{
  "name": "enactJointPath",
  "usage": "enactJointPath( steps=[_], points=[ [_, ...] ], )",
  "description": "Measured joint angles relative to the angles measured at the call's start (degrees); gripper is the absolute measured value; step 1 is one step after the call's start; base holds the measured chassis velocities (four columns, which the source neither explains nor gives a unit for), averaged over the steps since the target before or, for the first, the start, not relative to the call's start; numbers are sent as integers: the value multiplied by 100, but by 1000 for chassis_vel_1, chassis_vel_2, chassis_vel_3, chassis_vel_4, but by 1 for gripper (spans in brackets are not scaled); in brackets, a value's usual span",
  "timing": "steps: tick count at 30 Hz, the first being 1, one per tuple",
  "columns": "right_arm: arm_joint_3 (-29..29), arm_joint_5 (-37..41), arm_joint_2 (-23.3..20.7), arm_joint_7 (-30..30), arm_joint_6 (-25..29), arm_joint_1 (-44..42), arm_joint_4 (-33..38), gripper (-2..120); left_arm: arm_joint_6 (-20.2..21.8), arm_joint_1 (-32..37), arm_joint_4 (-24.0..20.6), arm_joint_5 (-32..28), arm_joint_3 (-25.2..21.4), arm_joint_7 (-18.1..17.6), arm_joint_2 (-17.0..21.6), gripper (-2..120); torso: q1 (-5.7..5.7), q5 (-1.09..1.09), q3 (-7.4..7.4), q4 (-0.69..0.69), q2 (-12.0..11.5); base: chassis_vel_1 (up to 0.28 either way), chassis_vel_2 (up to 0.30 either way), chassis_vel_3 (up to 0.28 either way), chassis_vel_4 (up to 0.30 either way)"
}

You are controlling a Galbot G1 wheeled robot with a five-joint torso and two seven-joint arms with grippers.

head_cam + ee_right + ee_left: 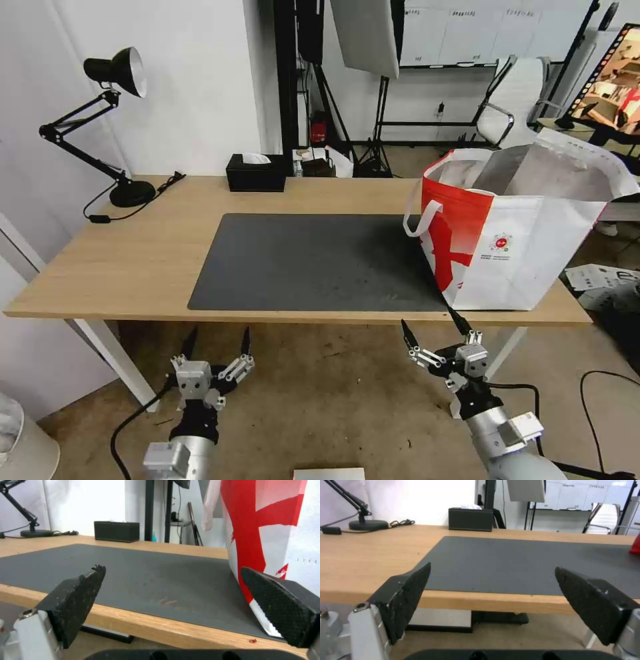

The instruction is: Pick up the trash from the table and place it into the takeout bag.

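The takeout bag (527, 247), white and red with silver lining, stands open on the right end of the table (133, 247), partly on the dark grey mat (313, 260). The trash is out of view. The mat's surface is bare. My left gripper (219, 333) is held open in front of the table's front edge, left of centre, facing the mat (520, 560). My right gripper (429, 319) is open just above the front edge, close to the bag's near corner (266, 517). Nothing sits between either pair of fingers.
A black tissue box (255, 173) sits at the table's back edge, and a black desk lamp (113, 120) with its cord stands at the back left. A tiny red speck (253, 640) lies on the wood by the bag. A chair and stands are behind the table.
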Motion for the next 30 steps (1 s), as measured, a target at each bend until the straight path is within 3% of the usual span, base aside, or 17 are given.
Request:
enactJointPath(
  steps=[30],
  points=[
    [0,0,0,0,0,0,0,100,8,-67,-5,-15,14,-1,-22,100,1,-1,0,0,0,0,0,0,0]
  ],
)
